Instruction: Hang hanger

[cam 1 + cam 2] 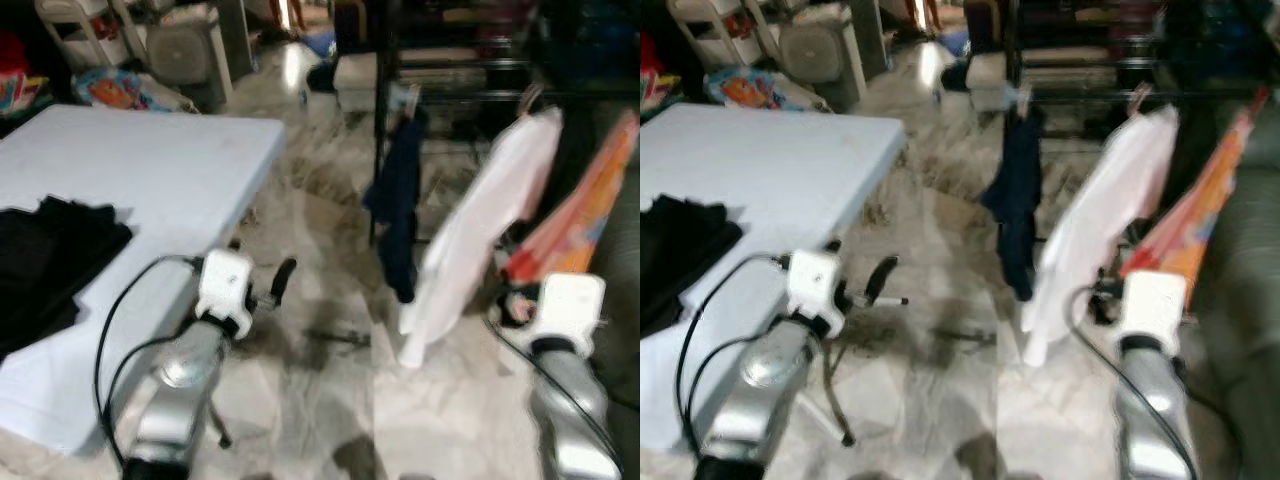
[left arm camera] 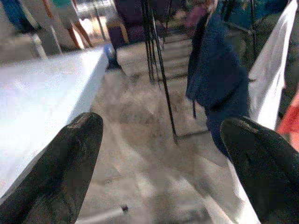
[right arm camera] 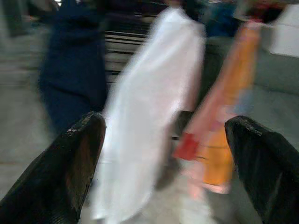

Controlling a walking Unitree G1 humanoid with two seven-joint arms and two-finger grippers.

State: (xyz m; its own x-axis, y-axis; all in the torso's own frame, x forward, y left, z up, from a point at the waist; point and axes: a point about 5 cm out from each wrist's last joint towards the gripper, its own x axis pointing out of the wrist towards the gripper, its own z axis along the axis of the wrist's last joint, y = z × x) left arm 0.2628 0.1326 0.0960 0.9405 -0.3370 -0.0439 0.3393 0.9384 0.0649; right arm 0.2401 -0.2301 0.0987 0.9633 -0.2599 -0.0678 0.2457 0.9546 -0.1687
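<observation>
Three garments hang in a row from a dark rack [image 1: 380,130]: a navy one [image 1: 398,200], a white shirt [image 1: 480,220] on a hanger whose hook [image 1: 530,98] shows at its top, and an orange one [image 1: 580,215]. A black garment [image 1: 45,265] lies on the white table [image 1: 150,160] at the left. My left gripper [image 2: 163,126] is open and empty, held over the floor beside the table's corner and pointing toward the navy garment [image 2: 219,88]. Low in front of the white shirt [image 3: 149,107], my right gripper [image 3: 163,123] is also open and empty.
The marble floor [image 1: 310,370] lies between the table and the rack. A grey sofa edge [image 1: 1240,290] sits at the right. Storage boxes, a fan unit [image 1: 185,50] and colourful bags stand beyond the table. Dark shelving [image 1: 470,60] is behind the rack.
</observation>
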